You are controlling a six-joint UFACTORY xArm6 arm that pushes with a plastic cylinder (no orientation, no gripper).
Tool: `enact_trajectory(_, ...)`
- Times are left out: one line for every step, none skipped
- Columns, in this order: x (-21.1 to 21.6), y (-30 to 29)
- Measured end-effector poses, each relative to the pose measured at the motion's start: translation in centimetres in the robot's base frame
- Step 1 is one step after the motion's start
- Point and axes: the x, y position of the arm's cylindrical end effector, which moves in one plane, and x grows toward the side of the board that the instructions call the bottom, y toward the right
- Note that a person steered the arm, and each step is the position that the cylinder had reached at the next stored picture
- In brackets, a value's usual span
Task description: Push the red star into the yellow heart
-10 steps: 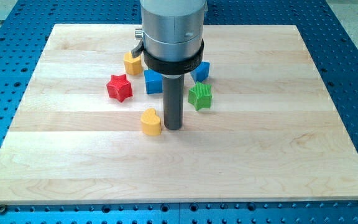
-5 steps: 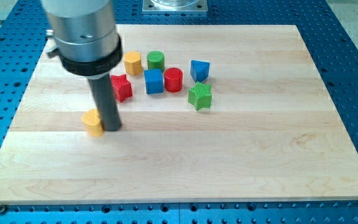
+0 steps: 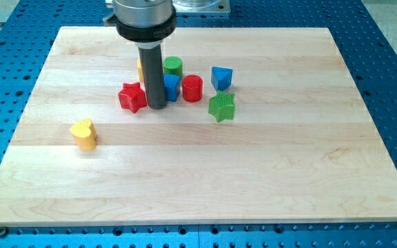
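Observation:
The red star [image 3: 132, 97] lies left of the block cluster on the wooden board [image 3: 253, 172]. The yellow heart [image 3: 83, 133] lies apart, lower left of the star. My tip [image 3: 156, 106] stands just right of the red star, touching or nearly touching it, and in front of the blue cube [image 3: 171, 87], which it partly hides.
A yellow block [image 3: 141, 67] shows only a sliver behind the rod. A green cylinder [image 3: 173, 66], a red cylinder [image 3: 192, 88], a blue block [image 3: 221, 77] and a green star-like block [image 3: 221, 107] sit right of my tip.
The yellow heart was pushed left across the board to the lower left. My tip then left it and moved back up and right to the red star's right side.

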Motion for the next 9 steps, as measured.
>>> enact_trajectory(-0.8, 0.0)
enact_trajectory(-4.3, -0.1)
enact_trajectory(-4.0, -1.6)
enact_trajectory(-0.2, -1.8)
enact_trajectory(3.3, -1.8)
enact_trajectory(2.5, -3.8)
enact_trajectory(-0.1, -4.2)
enact_trajectory(-0.8, -4.4)
enact_trajectory(-6.9, -4.8)
